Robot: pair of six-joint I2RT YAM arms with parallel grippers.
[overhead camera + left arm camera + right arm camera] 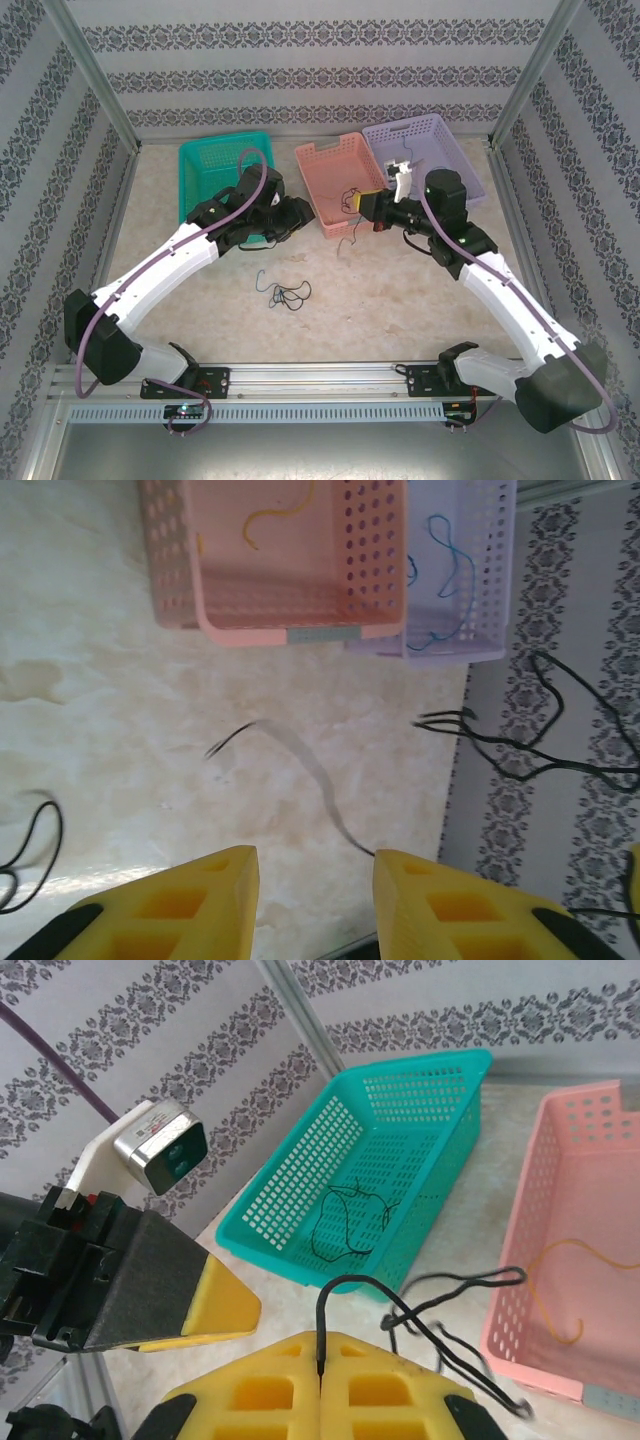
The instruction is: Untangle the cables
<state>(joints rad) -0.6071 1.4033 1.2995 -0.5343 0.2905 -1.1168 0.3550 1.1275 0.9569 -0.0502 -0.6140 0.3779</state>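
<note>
My right gripper (pixel 320 1345) is shut on one end of a black cable (pixel 440 1305), which loops up and trails off toward the pink basket (pixel 590 1260). From above, that gripper (pixel 363 206) sits at the pink basket's near corner with the strand (pixel 349 240) dangling below it. My left gripper (pixel 315 865) is open with nothing between its yellow fingers; a blurred dark strand (pixel 300 765) runs over the table just past them. The left gripper (pixel 296 214) hovers beside the teal basket (pixel 205 165). A small tangle of black and blue cables (pixel 283 293) lies mid-table.
The teal basket (pixel 300 1175) holds a black cable (pixel 345 1222). A yellow cable (pixel 280 510) lies in the pink basket (pixel 180 570), and a blue one (pixel 445 560) in the purple basket (pixel 495 570).
</note>
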